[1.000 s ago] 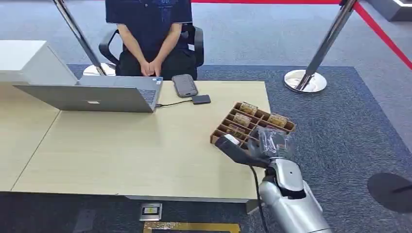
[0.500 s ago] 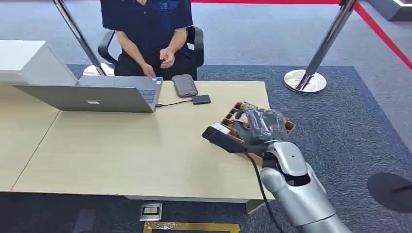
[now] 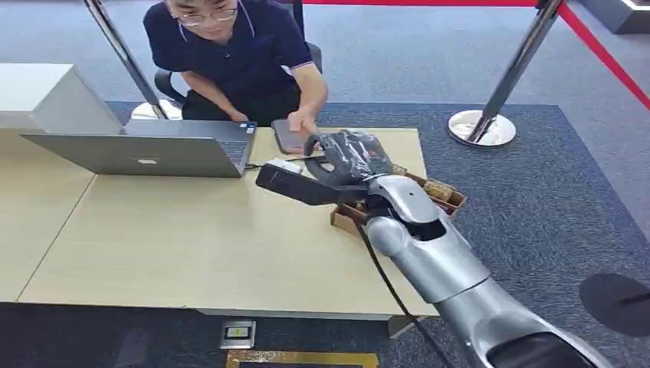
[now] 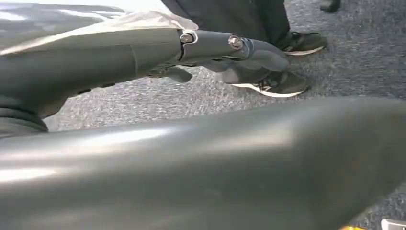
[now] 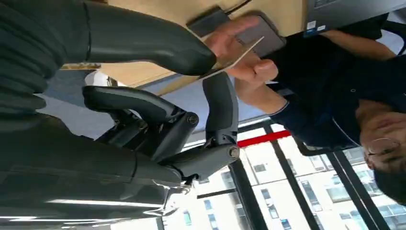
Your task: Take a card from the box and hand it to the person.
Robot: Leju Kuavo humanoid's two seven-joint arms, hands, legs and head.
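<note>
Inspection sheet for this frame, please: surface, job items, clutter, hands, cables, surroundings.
Surface: wooden table, bare in front.
Job's things: card pinched in the right hand; the person's hand is on it. Box at the table's right edge.
Clutter: laptop, phone.
Hands: right hand holds the card; left hand hangs over the carpet.
Cables: black cable at the laptop.
Surroundings: barrier post, red belt, chair.

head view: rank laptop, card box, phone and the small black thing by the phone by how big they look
Largest to smallest as they look:
1. laptop
2. card box, though the right hand and arm cover much of it
3. phone, partly behind the person's hand
4. small black device, mostly hidden, so unsure
</note>
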